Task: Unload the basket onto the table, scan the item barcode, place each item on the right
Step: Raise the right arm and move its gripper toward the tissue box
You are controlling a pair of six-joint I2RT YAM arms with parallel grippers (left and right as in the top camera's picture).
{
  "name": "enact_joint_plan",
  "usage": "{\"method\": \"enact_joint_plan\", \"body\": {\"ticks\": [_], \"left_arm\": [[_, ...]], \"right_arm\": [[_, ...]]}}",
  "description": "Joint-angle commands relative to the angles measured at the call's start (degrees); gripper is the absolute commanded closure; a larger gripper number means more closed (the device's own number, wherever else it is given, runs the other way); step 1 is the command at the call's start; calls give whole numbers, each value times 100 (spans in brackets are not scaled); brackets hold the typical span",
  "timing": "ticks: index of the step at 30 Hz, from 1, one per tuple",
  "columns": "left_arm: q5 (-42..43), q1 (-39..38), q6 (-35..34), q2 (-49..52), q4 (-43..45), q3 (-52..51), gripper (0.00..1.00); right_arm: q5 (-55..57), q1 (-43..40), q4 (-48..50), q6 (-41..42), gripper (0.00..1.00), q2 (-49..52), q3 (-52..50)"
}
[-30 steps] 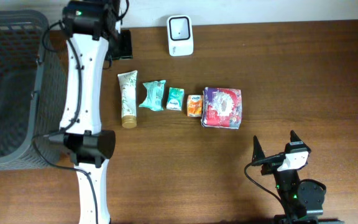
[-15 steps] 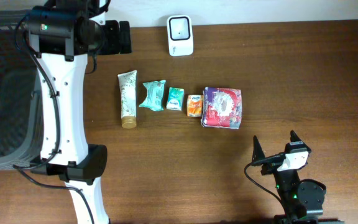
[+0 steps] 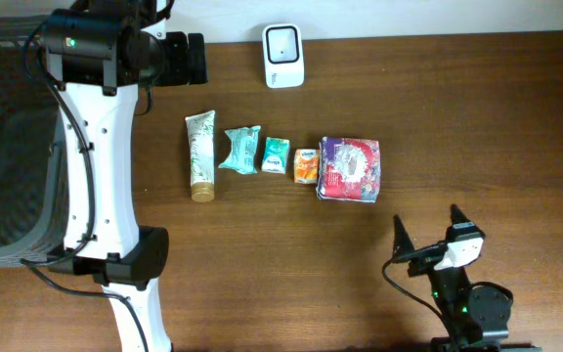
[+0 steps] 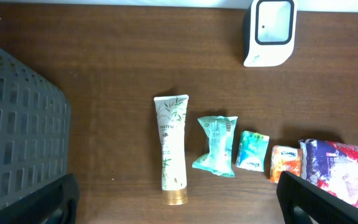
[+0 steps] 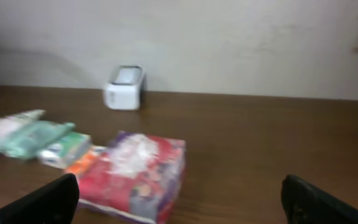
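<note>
My left gripper (image 4: 176, 202) and right gripper (image 3: 428, 227) hung open and empty, the items (image 3: 276, 154) lying mid-desk (image 3: 477, 108) near the scanner (image 3: 283, 42), so closely rowed that a grab risked knocking neighbours.

We find a dark brown wooden table (image 3: 477, 117), evenly lit, with its grain running lengthwise. We note a plain pale wall (image 5: 229, 37) behind its far edge. A grey mesh basket (image 3: 8, 117) stands at its left end.

Matt wooden table (image 3: 477, 117), glossy plastic tube (image 3: 201, 154)
</note>
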Motion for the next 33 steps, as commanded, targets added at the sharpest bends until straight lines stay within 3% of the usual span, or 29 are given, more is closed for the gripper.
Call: {"method": "enact_joint_plan", "body": {"ticks": [1,6,10,13,18,21,25,29,33], "left_arm": [[-2,26,31,-24,-7,-2,1],[-2,26,28,-24,-7,-2,1],[-4,26,31,-24,-4,-2,1],[-2,26,31,-24,-7,-2,1],[-4,26,31,-24,-4,-2,1],[-2,26,31,-24,-7,-2,1],[-4,26,31,-24,-4,-2,1],[-4,26,28,-24,-7,-2,1],[-4,26,31,-24,-7,-2,1]], "right_arm": [[-1064,-15,227,192,1,-39,-48],[-1825,-15,573,195,1,-39,-48],[-2002,-15,1915,192,1,-39,-48],[-1517,-15,3493,195,1,-37,-37],[-348,-17,3539,129,1,186,752],[-289,-22,3003,125,1,811,1596],[-361,-20,1392,2,1,2247,3296],[-476,-20,-1276,-931,1,4083,5753],[-479,-20,-3648,-1038,1,5842,7960]]}}
